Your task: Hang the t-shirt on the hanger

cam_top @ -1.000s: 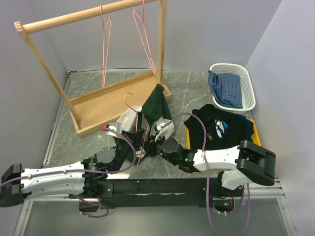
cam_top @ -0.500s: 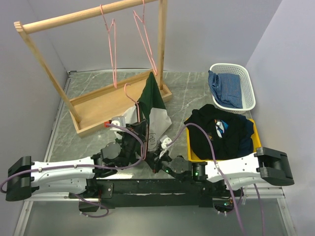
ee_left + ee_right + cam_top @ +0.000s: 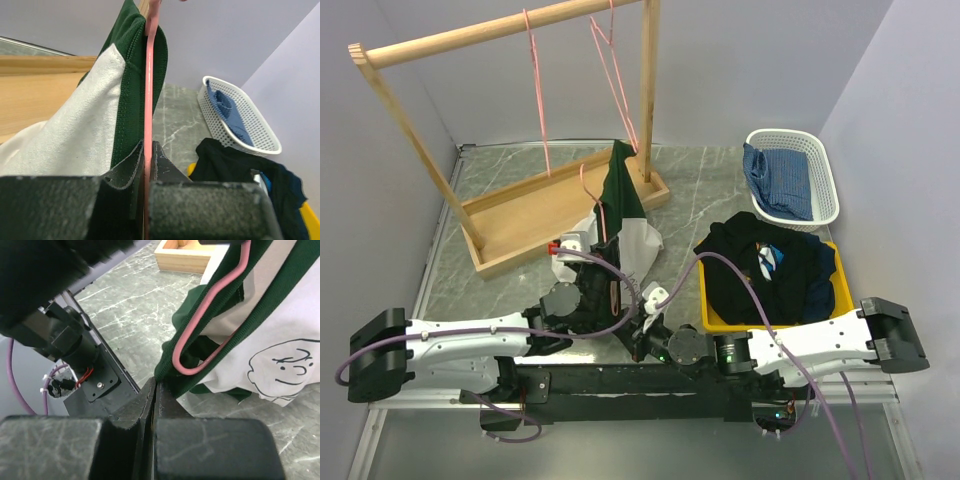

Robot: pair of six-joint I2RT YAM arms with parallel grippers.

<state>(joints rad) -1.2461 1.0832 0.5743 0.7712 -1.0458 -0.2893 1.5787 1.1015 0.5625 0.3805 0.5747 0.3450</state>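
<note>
Left gripper [image 3: 148, 171] clamped tight on pink hanger [image 3: 149, 75], wire upright between jaws. Right gripper [image 3: 155, 390] pinched closed on green edge of t-shirt [image 3: 620, 195]. T-shirt draped over hanger, held up mid-worktop, toward near edge, just in front of wooden rack [image 3: 520, 215] base.

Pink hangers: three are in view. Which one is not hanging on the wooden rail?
The hanger clamped in the left gripper, threaded into the t-shirt; the other two hangers hang from the rail.
</note>
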